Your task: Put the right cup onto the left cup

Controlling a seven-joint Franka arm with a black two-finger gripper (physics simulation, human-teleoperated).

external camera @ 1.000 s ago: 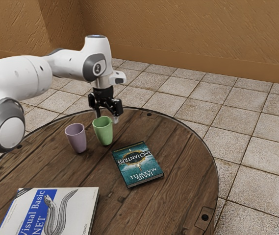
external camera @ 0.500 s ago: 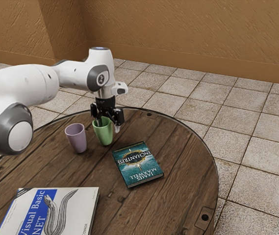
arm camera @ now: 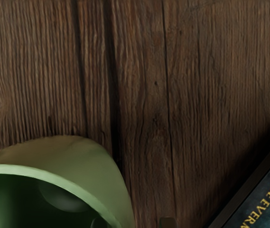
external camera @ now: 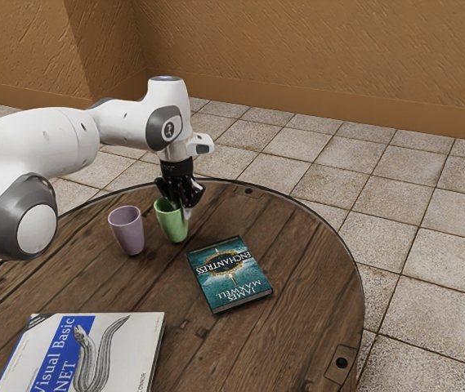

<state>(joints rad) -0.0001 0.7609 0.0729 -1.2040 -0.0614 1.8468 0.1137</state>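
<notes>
1. The fingers [external camera: 186,212] are reaching down at the green cup [external camera: 169,227], pointing toward the surface [external camera: 297,278] and straddling the cup's wall: one is dipping inside the mouth, the other is hanging outside.
2. They are standing partly apart; in the wrist view, wood is showing between the outer fingertip and the cup's wall, so they are not gripping the cup from both sides.
3. The green cup is standing upright on the surface, its mouth facing up. In the wrist view its pale rim is curving around a darker green inside.
4. The purple cup [external camera: 127,233] is standing upright just beside the green one, toward the exterior view's left, with a narrow gap showing between them. Its mouth is facing up too.
5. The teal book [external camera: 230,273] is lying flat near the green cup, toward the exterior view's right and closer to that camera. Its edge and some yellow lettering are also showing in the wrist view.
6. The Visual Basic book [external camera: 118,351] is lying well apart from the fingers, at the exterior view's lower left, showing a long eel-like creature on its white and blue cover.
</notes>
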